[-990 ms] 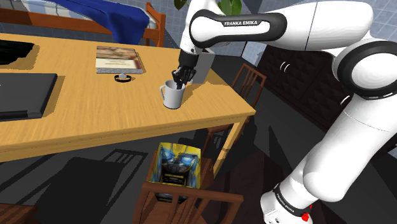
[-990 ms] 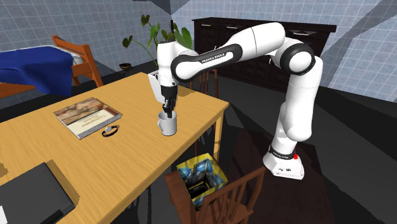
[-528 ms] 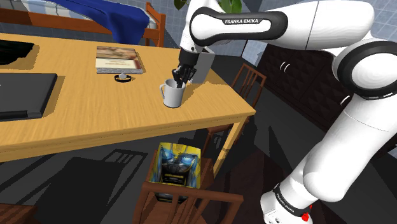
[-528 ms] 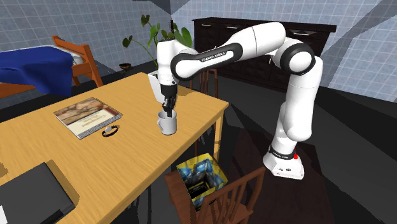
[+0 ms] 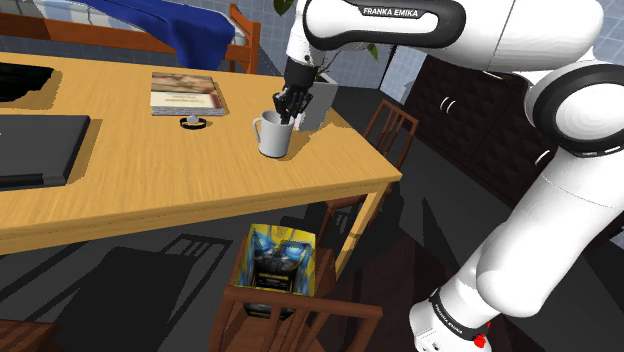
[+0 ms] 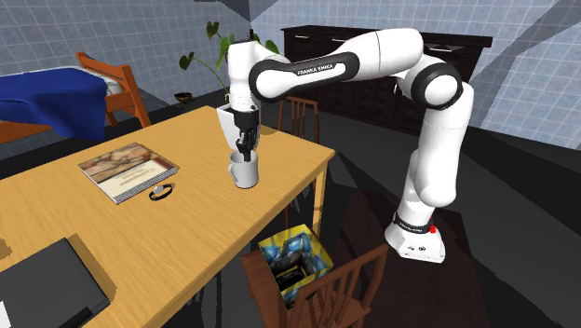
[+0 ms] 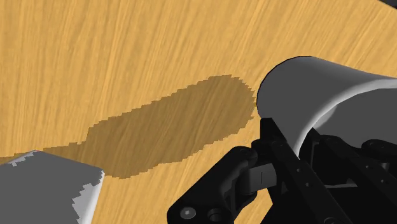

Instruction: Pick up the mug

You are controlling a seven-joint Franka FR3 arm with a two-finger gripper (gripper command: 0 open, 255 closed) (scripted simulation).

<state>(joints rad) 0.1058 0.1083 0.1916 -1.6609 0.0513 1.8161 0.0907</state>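
The white mug (image 5: 272, 138) hangs just above the wooden table (image 5: 150, 190), near its edge by the arm. My black gripper (image 5: 284, 112) comes down from above and is shut on the mug's rim, one finger inside and one outside. In the second exterior view the mug (image 6: 243, 171) hangs under the gripper (image 6: 245, 149) with its handle towards the book. In the wrist view the mug (image 7: 305, 95) sits clasped in the gripper (image 7: 280, 153), and its shadow lies apart from it on the table (image 7: 95, 63).
A book (image 5: 187, 93) and a small dark ring (image 5: 193, 123) lie beyond the mug. A dark laptop (image 5: 35, 148) lies at the shoulder view's left. Below the table's edge stand a wooden chair (image 5: 290, 310) and a blue-yellow box (image 5: 275, 258). A bed with a blue blanket (image 6: 47, 98) stands behind.
The gripper has risen with the mug in it, and the mug has come off the tabletop. The fingers stayed shut.
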